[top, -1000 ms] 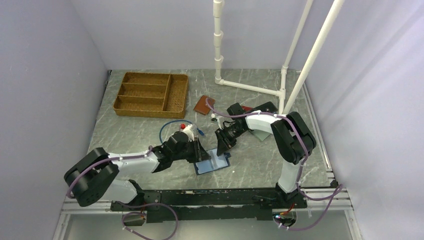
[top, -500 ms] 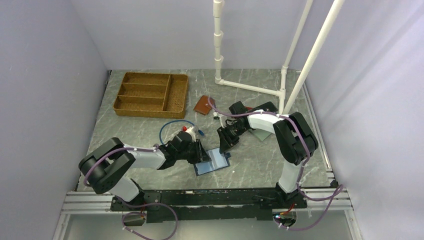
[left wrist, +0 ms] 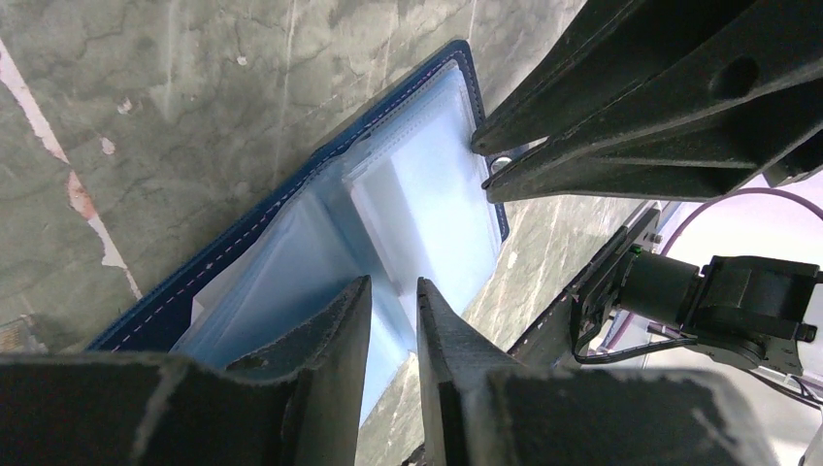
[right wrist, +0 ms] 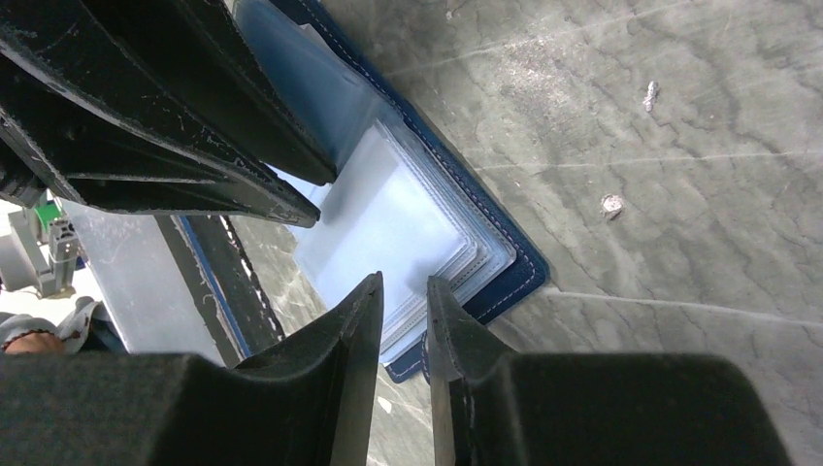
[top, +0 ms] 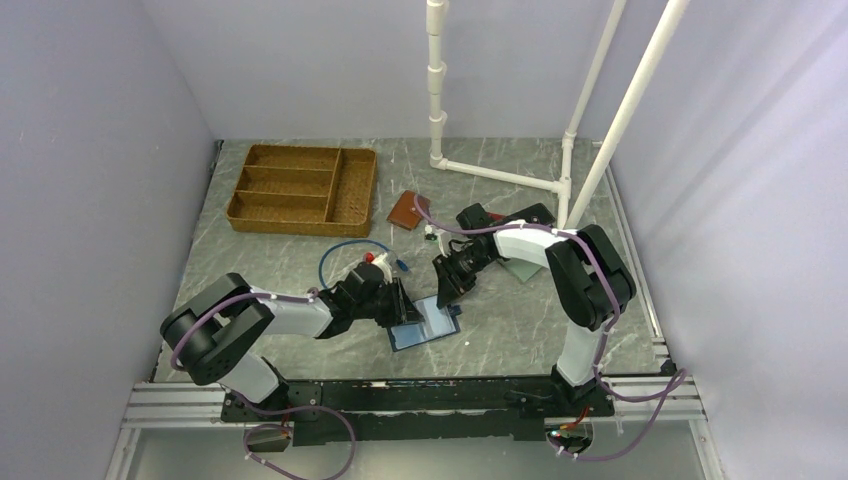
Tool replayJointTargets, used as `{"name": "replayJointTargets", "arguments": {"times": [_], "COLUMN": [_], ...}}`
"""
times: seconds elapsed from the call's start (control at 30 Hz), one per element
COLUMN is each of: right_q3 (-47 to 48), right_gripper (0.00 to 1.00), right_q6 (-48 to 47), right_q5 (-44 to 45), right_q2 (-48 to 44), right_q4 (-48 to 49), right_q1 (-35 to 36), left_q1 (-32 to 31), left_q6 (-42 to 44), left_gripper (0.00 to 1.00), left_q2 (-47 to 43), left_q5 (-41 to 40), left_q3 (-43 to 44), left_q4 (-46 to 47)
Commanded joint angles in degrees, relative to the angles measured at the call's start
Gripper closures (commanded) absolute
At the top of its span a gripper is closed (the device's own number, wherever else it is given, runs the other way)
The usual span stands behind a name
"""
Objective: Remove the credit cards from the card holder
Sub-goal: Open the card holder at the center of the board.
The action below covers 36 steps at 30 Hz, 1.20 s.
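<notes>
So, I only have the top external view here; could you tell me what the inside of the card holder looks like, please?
Observer: The card holder lies open flat, with a stack of clear sleeves showing inside.
Operator: Thank you. Is the left gripper holding anything?
Observer: No, the left gripper shows a narrow gap with nothing in it, over the sleeves.
Operator: And the right gripper?
Observer: The right gripper is also narrowly open, poised above a corner of the sleeve stack.
</notes>
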Motion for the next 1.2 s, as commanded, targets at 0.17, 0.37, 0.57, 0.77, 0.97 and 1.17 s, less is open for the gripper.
{"name": "replayJointTargets", "arguments": {"times": [0.17,0.37,0.57,0.77,0.97,1.17], "right_q3": [0.3,-0.5,-1.0,-1.4,-1.6,-1.8], "right_gripper": [0.73,0.73,0.78,0.83,0.83,0.83], "right_q6": [0.8,3.7,5.7,6.9,7.6,8.2], "right_q5": [0.2,0.9,-5.5,-8.7,-11.5,-10.2], "right_q2": [-0.2,2.1,3.0,3.8,4.0,4.3], "right_q4": [1.2,2.7,3.5,4.3,5.1,5.6], "right_q1": [0.3,0.3,0.5,0.8,0.9,0.9], "left_q1": [0.2,0.2,0.2,0.3,0.3,0.5], "left_q6": [-0.5,-0.7,-0.9,-1.1,-1.5,-1.8], "left_gripper": [0.70,0.70,0.69,0.69,0.68,0.66], "left_q2": [0.6,0.9,2.2,3.1,3.9,3.6], "left_q5": [0.6,0.8,1.6,2.4,3.2,3.2], "left_q3": [1.1,1.1,1.5,1.5,1.7,1.6], "left_q4": [1.7,1.9,2.5,3.3,3.9,3.6]}}
